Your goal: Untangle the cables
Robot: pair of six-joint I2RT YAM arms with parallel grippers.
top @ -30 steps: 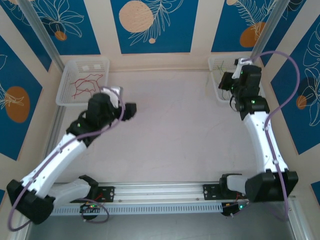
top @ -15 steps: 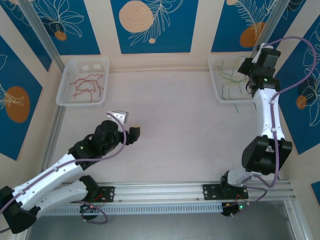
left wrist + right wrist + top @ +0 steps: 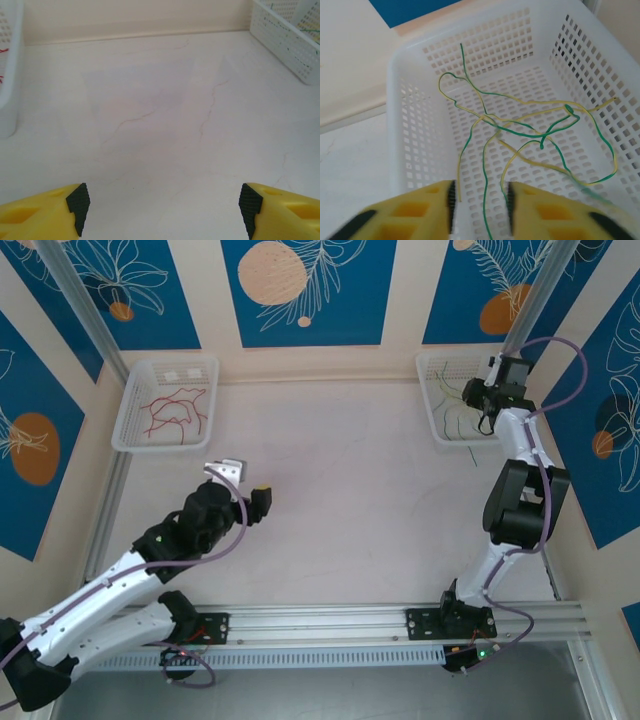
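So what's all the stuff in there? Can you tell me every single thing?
far-left basket: one, white with holes, far-left corner of the table
far-right basket: one, white with holes, far-right corner
red cables: a few, red, inside the far-left basket
green and yellow cables: a few, tangled together, inside the far-right basket
table: one, pale whitish, under everything
wall panels: several, blue with orange circles, around the table
left arm: one, white and black, over the table's left side
right arm: one, white and black, reaching to the far-right basket
left gripper: one, yellow, open above bare table
right gripper: one, yellow, open over the far-right basket
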